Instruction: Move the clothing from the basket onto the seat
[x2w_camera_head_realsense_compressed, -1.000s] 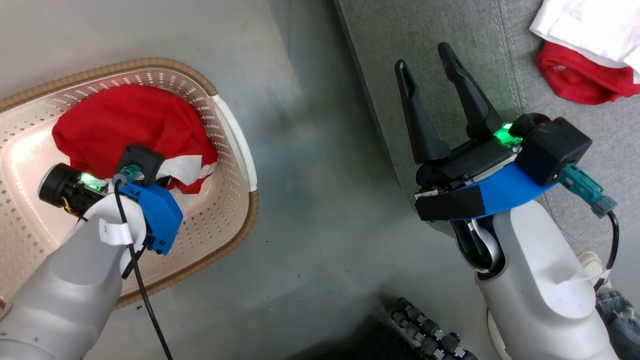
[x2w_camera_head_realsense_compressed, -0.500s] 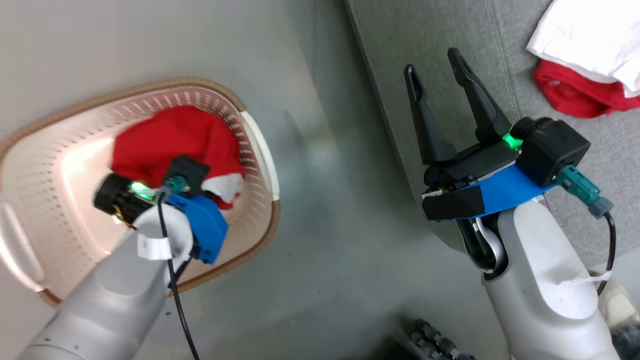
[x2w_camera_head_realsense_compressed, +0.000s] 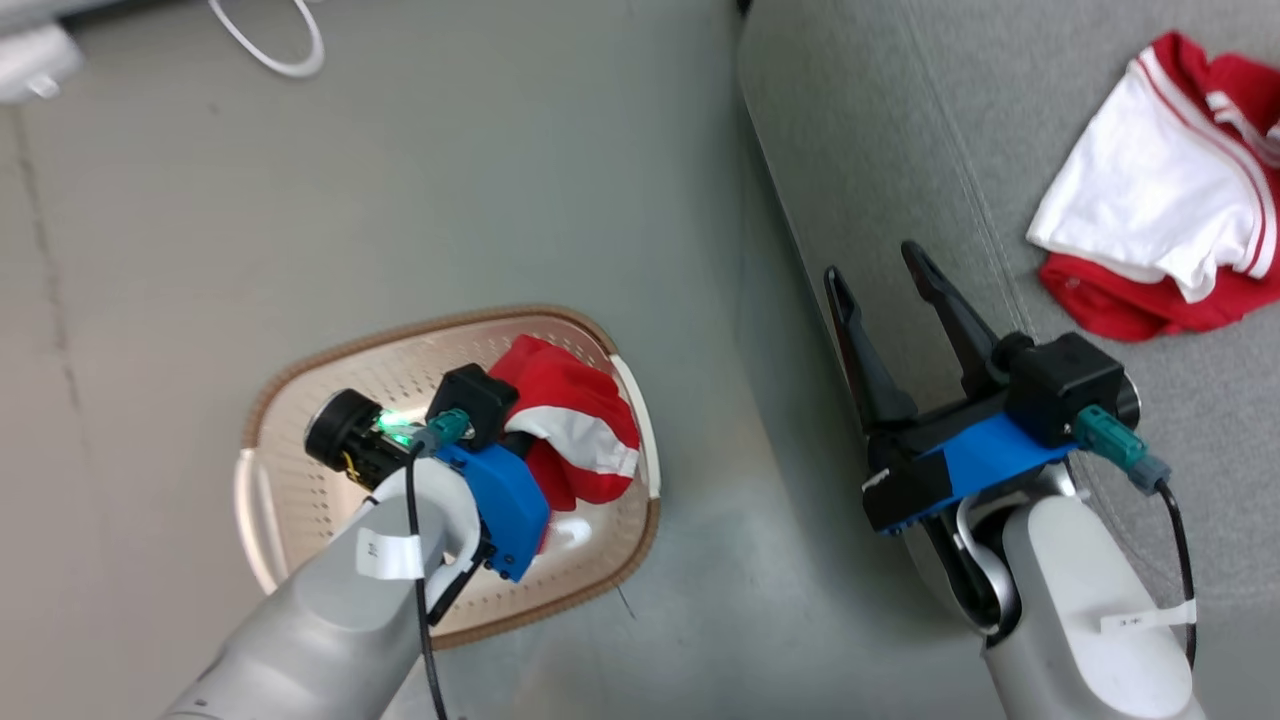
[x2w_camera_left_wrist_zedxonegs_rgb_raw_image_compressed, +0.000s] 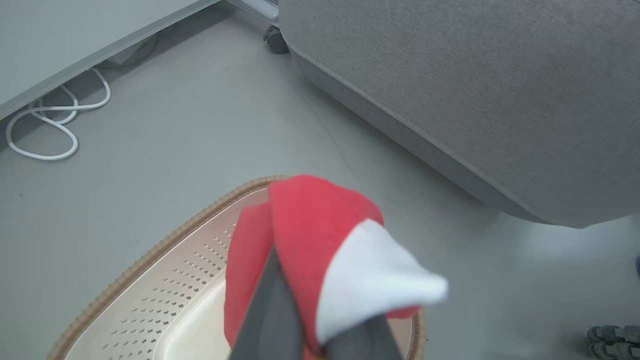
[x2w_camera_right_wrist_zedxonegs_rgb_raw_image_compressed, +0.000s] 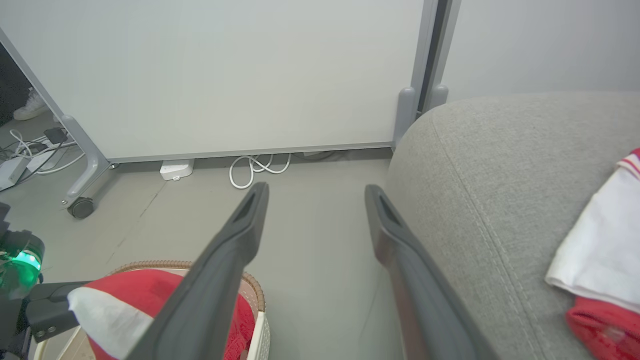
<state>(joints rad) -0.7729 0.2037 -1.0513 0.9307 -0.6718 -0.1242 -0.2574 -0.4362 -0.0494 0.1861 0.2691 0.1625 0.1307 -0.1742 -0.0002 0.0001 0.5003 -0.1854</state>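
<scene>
- The basket (x2w_camera_head_realsense_compressed: 300, 490) is an oval tub of cream plastic. Its walls are pierced with rows of small holes, and a brown woven-look band runs round the rim. It stands on a smooth grey floor (x2w_camera_head_realsense_compressed: 450, 180), close to the seat but not touching it.
- The seat (x2w_camera_head_realsense_compressed: 900, 150) is a broad cushion of coarse grey woven cloth, with a rounded front edge and a stitched seam running along its top.
- One garment (x2w_camera_head_realsense_compressed: 575, 430) is soft red fabric with a white panel, gathered into a loose bundle. It sits above the basket's rim, over the end nearest the seat.
- The other garment (x2w_camera_head_realsense_compressed: 1150, 230) lies crumpled on the seat, with a white panel edged by thin red stripes folded over its red part.
- A white cable (x2w_camera_head_realsense_compressed: 270, 50) lies looped on the floor beyond the basket.
- The left gripper (x2w_camera_left_wrist_zedxonegs_rgb_raw_image_compressed: 300, 300) is clamped tight on the red bundle. In the left wrist view its dark fingers (x2w_camera_left_wrist_zedxonegs_rgb_raw_image_compressed: 270, 310) rise into the folds, and cloth drapes over both of them.
- The right gripper (x2w_camera_head_realsense_compressed: 872, 265) hangs over the seat's front edge, well clear of the garment lying there. Its long tapered fingers (x2w_camera_right_wrist_zedxonegs_rgb_raw_image_compressed: 220, 270) are spread wide, with nothing between them and nothing touched.
</scene>
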